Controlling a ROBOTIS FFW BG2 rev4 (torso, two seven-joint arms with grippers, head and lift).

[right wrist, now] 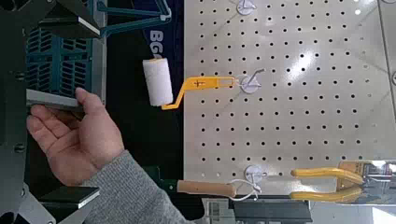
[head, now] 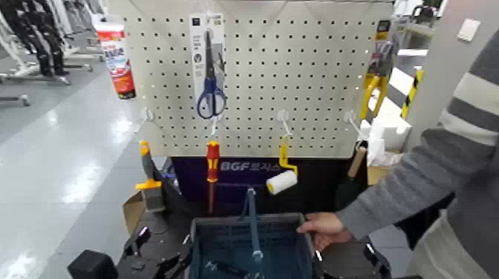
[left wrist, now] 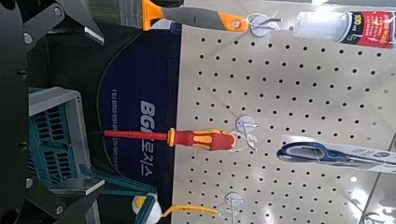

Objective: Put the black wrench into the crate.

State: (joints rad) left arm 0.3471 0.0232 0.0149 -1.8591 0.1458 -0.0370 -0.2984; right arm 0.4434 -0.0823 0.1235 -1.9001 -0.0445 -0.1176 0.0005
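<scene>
Below the pegboard (head: 297, 74) I see the crate (head: 249, 222), a person's hand (head: 323, 230) gripping its right rim. I cannot find the black wrench; both grippers are open.

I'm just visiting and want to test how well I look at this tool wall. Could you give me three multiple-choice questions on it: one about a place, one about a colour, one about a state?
1. Where do the scissors hang?
A. high on the pegboard
B. inside the crate
C. on the floor

2. What colour is the handle of the screwdriver?
A. green and white
B. red and yellow
C. all black

3. What is the person's hand doing?
A. holding the paint roller
B. pulling the scissors off
C. gripping the rim of the crate

Answers:
1 A, they hang in their packaging near the board's top.
2 B, red with a yellow band, hanging below the board.
3 C, the fingers curl over the crate's right edge, as the right wrist view also shows.
</scene>
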